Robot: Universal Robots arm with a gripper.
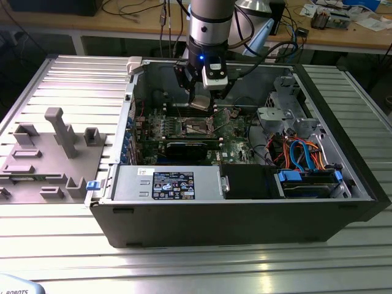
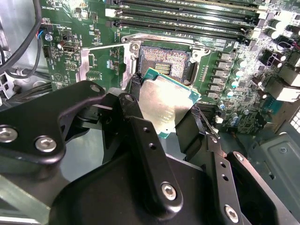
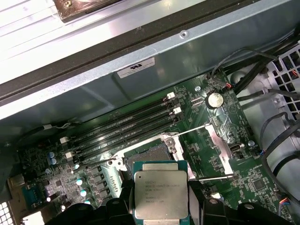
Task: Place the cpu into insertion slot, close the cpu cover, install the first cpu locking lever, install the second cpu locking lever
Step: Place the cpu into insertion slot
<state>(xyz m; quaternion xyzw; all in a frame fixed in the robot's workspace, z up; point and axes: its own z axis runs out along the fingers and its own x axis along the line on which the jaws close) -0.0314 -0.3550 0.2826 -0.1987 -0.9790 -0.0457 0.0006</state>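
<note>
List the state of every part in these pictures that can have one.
insertion slot: empty, uncovered.
cpu cover: swung open.
cpu: gripped, held clear of the insertion slot, not seated.
gripper: shut on the cpu.
computer case: side open.

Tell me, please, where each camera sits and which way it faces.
Exterior view: off the arm, looking down into the open computer case; shows the arm and gripper over the motherboard.
Second wrist view: on the arm, looking along its black fingers at the cpu they clamp, near the insertion slot.
First wrist view: on the arm, facing the cpu's top between the fingers, memory slots beyond.
Shared: both wrist views show cpu and insertion slot.
</note>
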